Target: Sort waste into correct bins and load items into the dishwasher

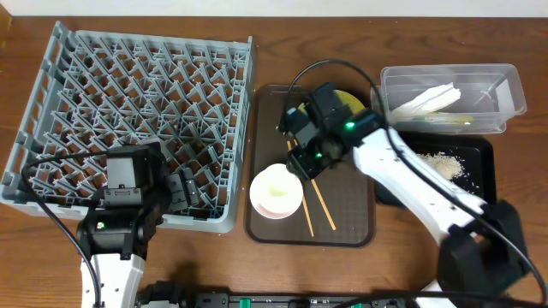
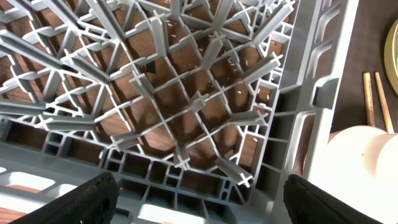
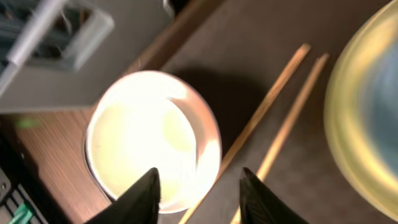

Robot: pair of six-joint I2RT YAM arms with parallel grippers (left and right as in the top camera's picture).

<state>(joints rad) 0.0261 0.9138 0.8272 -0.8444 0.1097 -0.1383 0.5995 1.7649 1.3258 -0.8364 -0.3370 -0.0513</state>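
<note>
One grey dish rack [image 1: 137, 111], one brown serving tray [image 1: 342, 224], one white bowl [image 1: 276, 192]. Two wooden chopsticks [image 1: 314, 205], one yellow plate [image 1: 351, 101]. One clear tub [image 1: 505, 98], one black tray [image 1: 479, 171].

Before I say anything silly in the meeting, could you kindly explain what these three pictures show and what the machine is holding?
These are two robot arms at a wooden table, each ending in a two-finger claw.

The wide picture looks down from above. The other two come from small cameras on the wrists, so the dark tips at their lower edges are each arm's own fingers.

The left claw hangs open over the grey dish rack, which fills its close-up; the rack looks empty.

The right claw is open above the brown serving tray, holding nothing. Under it stands a white bowl, with wooden chopsticks beside it and a yellow plate further along.

To the right, a clear tub holds white paper, and a black tray holds rice-like scraps.
</note>
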